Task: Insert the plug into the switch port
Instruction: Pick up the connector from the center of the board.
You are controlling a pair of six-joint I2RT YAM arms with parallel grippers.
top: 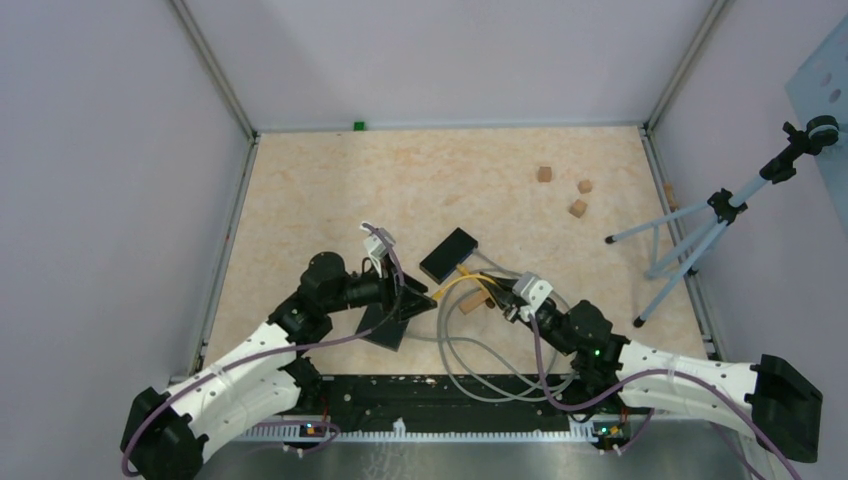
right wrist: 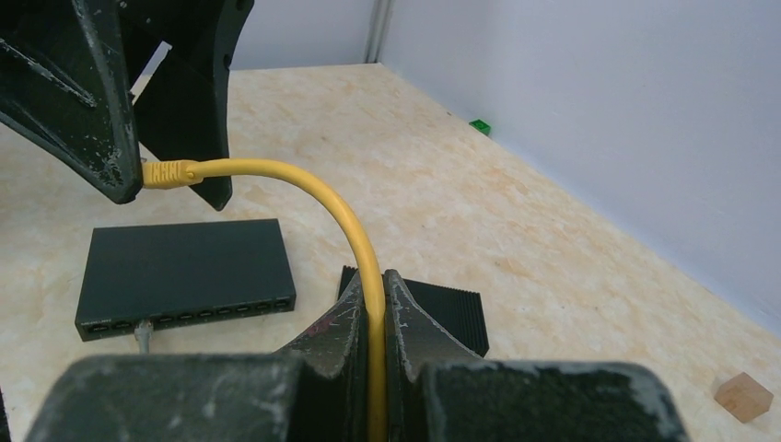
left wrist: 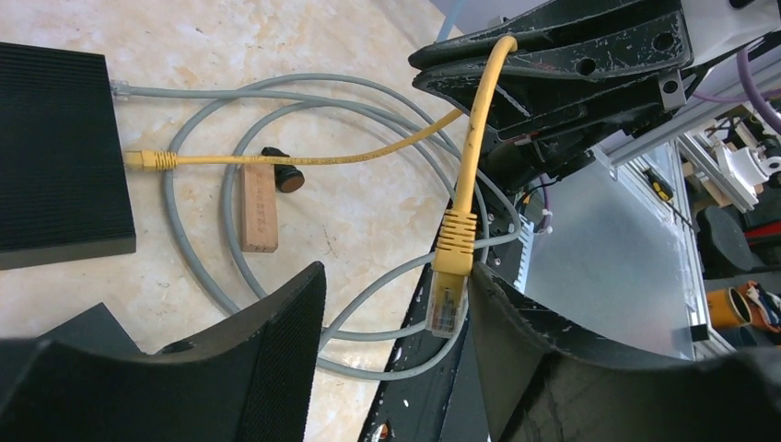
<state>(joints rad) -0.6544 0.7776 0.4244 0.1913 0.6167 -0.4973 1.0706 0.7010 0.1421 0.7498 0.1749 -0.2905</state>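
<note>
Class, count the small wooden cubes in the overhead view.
3 small light-brown wooden cubes, clustered far right: one leftmost, one rightmost, one nearest. More may be hidden.

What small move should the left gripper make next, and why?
Probably close the left gripper on the yellow plug. The plug hangs between its open jaws, close to one and apart from the other, while the right gripper is shut on the yellow cable.

Smooth yellow plastic-sheathed cable [left wrist: 474, 120] is ending in a clear plastic plug [left wrist: 446, 304] between the left gripper's [left wrist: 396, 272] scuffed matt black fingers [left wrist: 276, 368], one pad finely ribbed. Beyond the fingertips, a ribbed matt black box [left wrist: 55, 157] and a bare wooden block [left wrist: 259, 208] are lying on the pale, speckled pressed-wood table [left wrist: 276, 37].
</note>
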